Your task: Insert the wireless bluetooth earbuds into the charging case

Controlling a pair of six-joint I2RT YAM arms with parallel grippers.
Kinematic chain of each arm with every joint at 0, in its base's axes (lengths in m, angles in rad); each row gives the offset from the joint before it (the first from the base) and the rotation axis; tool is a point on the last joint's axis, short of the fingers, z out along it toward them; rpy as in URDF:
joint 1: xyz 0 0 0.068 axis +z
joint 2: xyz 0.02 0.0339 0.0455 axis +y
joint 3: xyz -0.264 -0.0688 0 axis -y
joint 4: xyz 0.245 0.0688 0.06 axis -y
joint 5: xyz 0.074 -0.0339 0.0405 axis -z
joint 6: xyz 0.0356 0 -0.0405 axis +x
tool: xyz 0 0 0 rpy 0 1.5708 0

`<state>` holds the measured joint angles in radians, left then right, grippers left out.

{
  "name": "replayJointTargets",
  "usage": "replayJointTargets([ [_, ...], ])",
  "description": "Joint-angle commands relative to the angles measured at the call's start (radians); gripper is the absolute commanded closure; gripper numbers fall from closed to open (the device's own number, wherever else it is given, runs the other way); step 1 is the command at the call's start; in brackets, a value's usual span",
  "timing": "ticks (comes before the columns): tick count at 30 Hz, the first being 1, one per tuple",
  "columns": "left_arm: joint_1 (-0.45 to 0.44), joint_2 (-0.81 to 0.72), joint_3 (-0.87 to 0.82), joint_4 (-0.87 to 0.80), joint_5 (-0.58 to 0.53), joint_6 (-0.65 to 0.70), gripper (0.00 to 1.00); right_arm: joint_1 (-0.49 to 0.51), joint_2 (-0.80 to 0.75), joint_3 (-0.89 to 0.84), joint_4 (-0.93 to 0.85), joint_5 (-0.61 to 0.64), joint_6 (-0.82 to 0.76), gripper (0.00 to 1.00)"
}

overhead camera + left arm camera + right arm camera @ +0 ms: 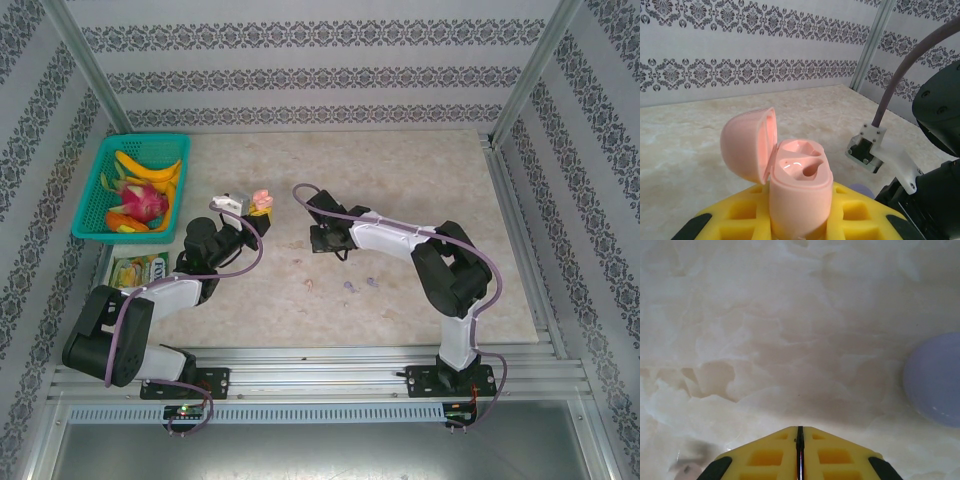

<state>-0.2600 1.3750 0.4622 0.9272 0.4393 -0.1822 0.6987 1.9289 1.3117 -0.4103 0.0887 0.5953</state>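
The pink charging case stands upright between my left gripper's yellow fingers, which are shut on it. Its lid is swung open to the left, and both sockets are empty. From above, the case is held over the table's left-centre by the left gripper. My right gripper hangs just right of it, pointing down at the table. Its fingers are shut with nothing seen between them. Tiny earbuds lie on the table nearer the arms: two pale ones and two purple ones.
A teal basket of fruit sits at the back left, with a green packet in front of it. A light purple rounded thing lies beside the right fingers; I cannot tell what it is. Patterned walls and metal posts ring the table.
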Motion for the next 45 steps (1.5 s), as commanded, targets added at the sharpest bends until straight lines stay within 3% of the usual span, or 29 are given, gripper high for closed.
replayJointTargets([
  [1,0.008,-0.004,-0.011,0.041,0.016,-0.015,1.0,0.009,0.018,0.008,-0.001,-0.015,-0.011,0.86],
  [9,0.008,-0.056,-0.032,0.026,-0.115,-0.014,1.0,0.024,-0.004,0.044,-0.033,-0.115,0.019,0.74],
  [14,0.013,-0.082,-0.023,0.005,-0.186,-0.007,1.0,0.061,0.005,0.095,-0.076,-0.194,0.016,0.59],
  [17,0.027,-0.096,-0.009,-0.027,-0.195,0.001,1.0,0.072,0.031,0.141,-0.088,-0.273,-0.098,0.53],
  [26,0.118,-0.139,-0.012,-0.049,-0.182,-0.051,1.0,0.02,0.111,0.18,-0.055,-0.482,-0.429,0.53],
  [33,0.142,-0.152,-0.008,-0.07,-0.177,-0.066,1.0,0.025,0.199,0.254,-0.094,-0.49,-0.529,0.53],
  [45,0.144,-0.145,-0.008,-0.063,-0.187,-0.067,1.0,0.094,0.25,0.262,-0.135,-0.373,-0.564,0.53],
])
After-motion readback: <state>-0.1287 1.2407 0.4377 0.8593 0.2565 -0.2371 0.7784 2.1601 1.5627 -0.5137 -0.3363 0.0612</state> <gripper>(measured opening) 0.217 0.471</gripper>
